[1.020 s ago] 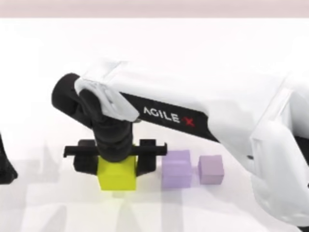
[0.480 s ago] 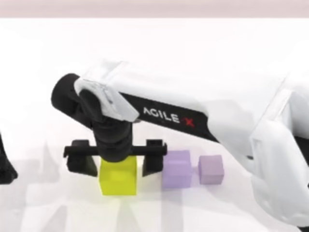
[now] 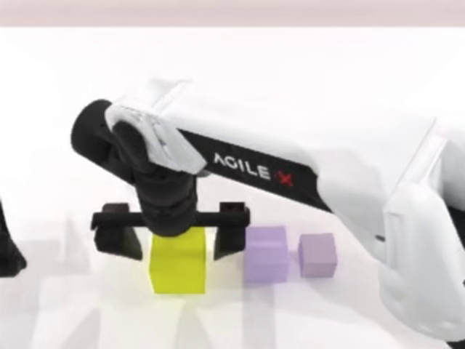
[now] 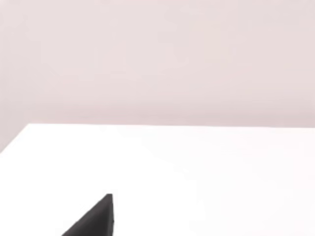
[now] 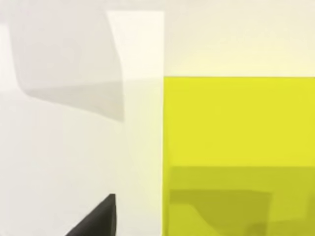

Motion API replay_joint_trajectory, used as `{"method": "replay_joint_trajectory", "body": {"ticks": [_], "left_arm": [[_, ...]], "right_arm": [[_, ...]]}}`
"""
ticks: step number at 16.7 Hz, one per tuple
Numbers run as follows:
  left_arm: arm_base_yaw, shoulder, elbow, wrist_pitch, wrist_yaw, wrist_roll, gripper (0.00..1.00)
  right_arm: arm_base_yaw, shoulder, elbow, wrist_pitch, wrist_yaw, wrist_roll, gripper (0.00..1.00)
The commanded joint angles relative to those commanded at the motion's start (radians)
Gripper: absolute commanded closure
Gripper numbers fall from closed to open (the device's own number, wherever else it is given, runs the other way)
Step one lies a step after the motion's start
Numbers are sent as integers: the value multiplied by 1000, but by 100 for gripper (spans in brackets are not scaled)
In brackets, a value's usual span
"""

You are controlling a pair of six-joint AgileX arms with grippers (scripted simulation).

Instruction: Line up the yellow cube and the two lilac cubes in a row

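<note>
The yellow cube (image 3: 178,265) rests on the table at the left end of a row. Right of it stand the larger lilac cube (image 3: 266,254) and then the smaller lilac cube (image 3: 317,254), with small gaps between them. My right gripper (image 3: 173,247) hangs open just above the yellow cube, its black fingers (image 3: 228,238) spread wide on either side and clear of the cube's faces. The right wrist view shows the yellow cube (image 5: 236,147) close up beside one fingertip (image 5: 98,221). The left arm (image 3: 7,251) is parked at the left edge, and its wrist view shows one fingertip (image 4: 96,219) set far to one side.
The right arm's white body (image 3: 407,240) reaches across from the right side, above the table behind the cubes. The table's far edge (image 3: 232,27) runs along the back.
The right gripper's fingers have spread apart off the yellow cube and lifted slightly. The cube stays where it was set, and the lilac cubes have not moved.
</note>
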Motion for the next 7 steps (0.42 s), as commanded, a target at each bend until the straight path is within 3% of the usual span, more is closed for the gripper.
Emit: {"method": "replay_joint_trajectory", "body": {"ticks": [7], "left_arm": [[0,0,0,0,0,0,0]], "right_arm": [[4,6,226,-217,0,-1,0]]}}
